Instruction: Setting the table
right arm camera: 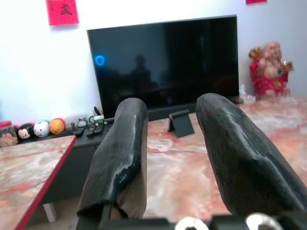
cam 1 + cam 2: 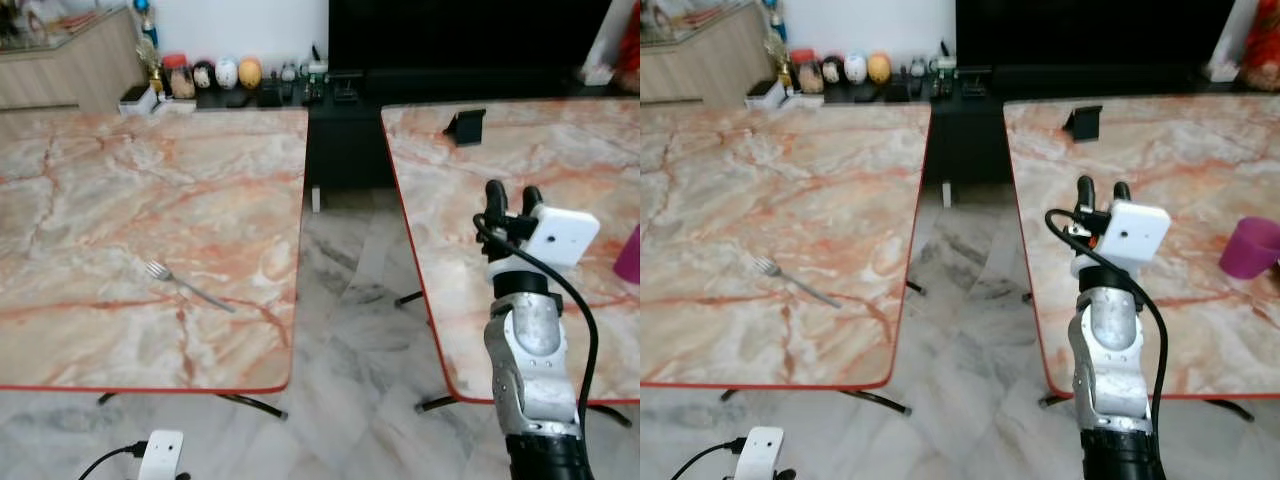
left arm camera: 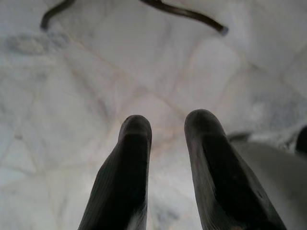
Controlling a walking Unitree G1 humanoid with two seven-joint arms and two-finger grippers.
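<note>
A slim silver fork [image 2: 186, 285] lies flat on the left marble table [image 2: 90, 200], tines toward 10 o'clock. The left gripper [image 3: 165, 125] hangs over the floor, fingers apart. The right gripper [image 2: 1100, 190] rises above the right table [image 2: 1200, 150], fingers parted, a purple cup [image 2: 1250, 248] at its 3 o'clock.

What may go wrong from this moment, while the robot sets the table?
The fork lies alone on the left table, while the raised right claw is over the right table, so reaching the fork may need a crossing of the gap between them.
The pink cup stands close to the raised arm and could be knocked if the arm swings right.
The left claw hangs low over the floor, near a table leg.
</note>
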